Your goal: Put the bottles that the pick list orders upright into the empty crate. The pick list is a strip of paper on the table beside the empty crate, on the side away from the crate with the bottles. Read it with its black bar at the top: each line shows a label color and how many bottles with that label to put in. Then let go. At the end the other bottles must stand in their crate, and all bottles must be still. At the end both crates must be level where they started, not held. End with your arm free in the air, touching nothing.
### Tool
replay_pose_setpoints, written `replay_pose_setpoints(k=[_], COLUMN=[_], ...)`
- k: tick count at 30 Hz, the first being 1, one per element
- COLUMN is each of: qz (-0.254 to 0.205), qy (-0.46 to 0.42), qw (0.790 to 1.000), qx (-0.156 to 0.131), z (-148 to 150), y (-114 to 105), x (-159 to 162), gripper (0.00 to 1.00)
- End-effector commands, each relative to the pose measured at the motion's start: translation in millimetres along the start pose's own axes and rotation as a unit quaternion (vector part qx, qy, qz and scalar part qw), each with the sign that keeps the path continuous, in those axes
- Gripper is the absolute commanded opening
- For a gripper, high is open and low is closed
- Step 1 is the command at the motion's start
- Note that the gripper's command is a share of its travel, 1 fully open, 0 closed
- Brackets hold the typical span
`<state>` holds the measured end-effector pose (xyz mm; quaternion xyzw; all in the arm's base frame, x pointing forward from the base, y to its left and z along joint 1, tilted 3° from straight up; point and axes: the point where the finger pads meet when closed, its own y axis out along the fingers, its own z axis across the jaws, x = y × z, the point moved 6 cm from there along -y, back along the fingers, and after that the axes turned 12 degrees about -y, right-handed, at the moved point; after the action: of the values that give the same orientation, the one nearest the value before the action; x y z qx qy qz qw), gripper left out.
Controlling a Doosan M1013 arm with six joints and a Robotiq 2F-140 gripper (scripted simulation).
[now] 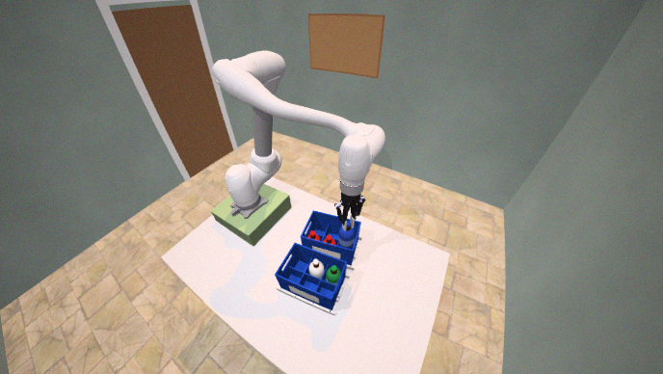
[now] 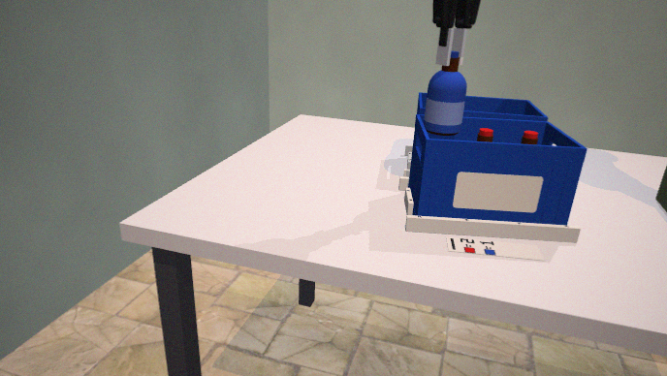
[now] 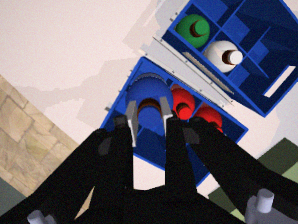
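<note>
My gripper (image 2: 451,58) is shut on the neck of a blue-label bottle (image 2: 445,104) and holds it upright over the left end cell of the near blue crate (image 2: 494,179). The bottle's base sits about level with the crate rim. It also shows in the overview (image 1: 348,236) and in the wrist view (image 3: 148,96). Two red-capped bottles (image 2: 485,134) (image 2: 529,137) stand in this same crate. The pick list (image 2: 494,247) lies in front of the crate and shows a red mark with 2 and a blue mark with 1.
The other blue crate (image 1: 310,275) holds a white bottle (image 1: 316,269) and a green bottle (image 1: 333,274), both upright. Pale rails border each crate. The arm's green base block (image 1: 251,212) stands at the table's far corner.
</note>
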<state>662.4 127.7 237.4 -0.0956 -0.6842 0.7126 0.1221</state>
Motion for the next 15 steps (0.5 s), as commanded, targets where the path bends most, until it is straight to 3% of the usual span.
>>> replay_pose_setpoints(k=[1, 15], qz=[0.0, 0.0], qy=[0.0, 0.0], qw=[1.0, 1.0], qx=[0.0, 0.0], z=[0, 0], y=[1, 14], x=[0, 0], gripper=[0.0, 0.0])
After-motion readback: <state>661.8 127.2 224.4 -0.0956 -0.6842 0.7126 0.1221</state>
